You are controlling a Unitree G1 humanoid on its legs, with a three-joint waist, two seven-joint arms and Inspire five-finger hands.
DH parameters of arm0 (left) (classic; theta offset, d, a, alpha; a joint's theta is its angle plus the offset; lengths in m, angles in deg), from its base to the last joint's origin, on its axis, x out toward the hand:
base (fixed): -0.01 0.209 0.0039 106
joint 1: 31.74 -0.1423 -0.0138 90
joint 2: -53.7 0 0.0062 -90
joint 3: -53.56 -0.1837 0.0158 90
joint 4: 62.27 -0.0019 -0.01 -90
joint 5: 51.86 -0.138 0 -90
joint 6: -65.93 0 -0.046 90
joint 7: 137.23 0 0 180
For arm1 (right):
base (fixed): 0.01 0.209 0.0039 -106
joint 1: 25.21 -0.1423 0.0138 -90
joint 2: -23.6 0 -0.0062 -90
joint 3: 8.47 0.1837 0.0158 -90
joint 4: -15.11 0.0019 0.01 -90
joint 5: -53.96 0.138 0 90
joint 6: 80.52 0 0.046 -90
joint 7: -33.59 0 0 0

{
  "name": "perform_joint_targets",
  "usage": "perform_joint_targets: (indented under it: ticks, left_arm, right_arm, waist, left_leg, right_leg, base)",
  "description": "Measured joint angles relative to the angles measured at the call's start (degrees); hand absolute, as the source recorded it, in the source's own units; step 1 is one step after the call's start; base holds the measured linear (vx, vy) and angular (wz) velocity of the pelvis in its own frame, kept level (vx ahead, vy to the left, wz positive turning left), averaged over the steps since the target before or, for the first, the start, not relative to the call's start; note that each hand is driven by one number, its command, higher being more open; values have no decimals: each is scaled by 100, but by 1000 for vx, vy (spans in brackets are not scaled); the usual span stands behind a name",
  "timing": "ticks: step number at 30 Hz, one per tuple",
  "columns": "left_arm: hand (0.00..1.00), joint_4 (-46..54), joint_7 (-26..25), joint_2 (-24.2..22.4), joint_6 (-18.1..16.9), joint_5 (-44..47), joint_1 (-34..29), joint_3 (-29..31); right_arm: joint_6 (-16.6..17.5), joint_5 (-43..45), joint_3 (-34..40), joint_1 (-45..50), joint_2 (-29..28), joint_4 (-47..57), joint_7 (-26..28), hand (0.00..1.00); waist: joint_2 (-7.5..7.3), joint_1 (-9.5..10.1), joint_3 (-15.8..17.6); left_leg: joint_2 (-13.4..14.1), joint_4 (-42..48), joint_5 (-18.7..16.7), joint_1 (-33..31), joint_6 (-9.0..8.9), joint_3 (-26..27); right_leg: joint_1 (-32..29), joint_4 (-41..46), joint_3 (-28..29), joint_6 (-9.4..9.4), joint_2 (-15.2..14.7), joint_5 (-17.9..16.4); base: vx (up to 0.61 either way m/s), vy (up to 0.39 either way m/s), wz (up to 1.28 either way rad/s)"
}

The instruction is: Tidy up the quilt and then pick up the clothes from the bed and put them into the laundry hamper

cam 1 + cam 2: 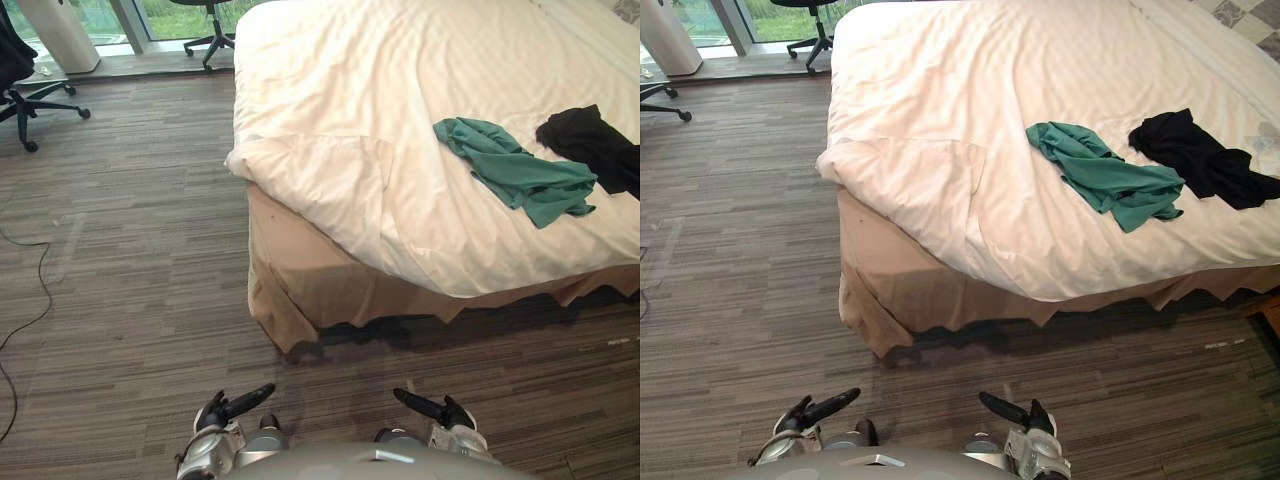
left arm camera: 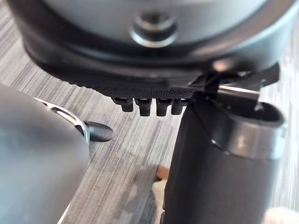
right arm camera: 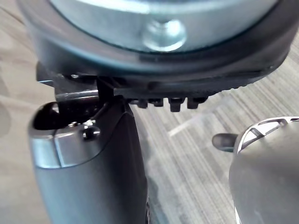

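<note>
2 garments are seen on the quilt (image 1: 350,110): a green garment (image 1: 525,172) beside a black garment (image 1: 592,142). The left hand (image 1: 222,411) and right hand (image 1: 445,411) are held low, fingers straight, empty.

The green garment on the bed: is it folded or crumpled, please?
Crumpled: the green garment lies in a loose, creased heap on the white quilt, with no neat fold lines.

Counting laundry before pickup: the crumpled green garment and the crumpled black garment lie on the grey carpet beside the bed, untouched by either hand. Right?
No. The left eye view shows the crumpled green garment and crumpled black garment lying on the cream quilt, not the grey carpet; the left hand and right hand touch neither.
</note>
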Motion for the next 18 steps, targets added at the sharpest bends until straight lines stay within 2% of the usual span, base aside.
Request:
perform_joint_targets:
  ticks: [4, 5, 9, 11, 15, 18]
  left_arm:
    - [100, -31, -311, 107, -43, 1381, -57, 1240]
    - [100, -26, -489, 261, -99, 1991, -55, 1782]
    - [100, 108, -945, 865, -385, 3150, 97, 3095]
    - [100, 386, -1126, 1172, -497, 3352, 179, 3395]
    - [100, 1481, -1407, 1865, -684, 3180, 570, 3259]
    - [100, 3201, -1703, 2273, -992, 2382, 651, 2644]
  right_arm:
    - [-31, -18, 39, 47, -2, -4, -11, 100]
    - [-55, -47, 35, 61, 0, -7, -44, 100]
    - [-88, -76, -101, 235, 43, -17, -142, 100]
    - [-86, -261, -254, 368, 87, -13, -188, 100]
    - [-88, -254, -436, 704, 133, -10, -228, 100]
    - [-59, -230, -434, 783, 140, 65, -211, 100]
  waist:
    - [-30, 8, -25]
    - [-32, 11, -33]
    - [-30, 25, -139]
    - [-23, 48, -163]
    - [-4, 186, -191]
    - [13, 264, -211]
  left_leg:
    - [-15, -162, 89, 69, 3, 17]
    - [-13, -223, 127, 106, -7, 20]
    - [9, -227, 131, 118, -14, 22]
    - [12, -229, 133, 109, -17, 2]
    - [13, -244, 176, -41, -15, -154]
    - [11, -232, 200, -110, -14, -173]
  right_leg:
    - [-14, 1, 25, 11, 2, 7]
    - [-16, 3, 37, 12, 13, 8]
    - [-13, 3, 59, 11, 39, 8]
    - [-13, 3, 50, 10, 42, 7]
    - [-54, 2, -70, -36, 51, -22]
    - [-133, 11, -71, -40, 55, -22]
  base:
    - [-57, 13, -3]
    - [-44, 1, -3]
    - [-29, -6, -2]
    - [-18, -2, 3]
    - [-29, -8, 16]
    - [-4, -2, 3]
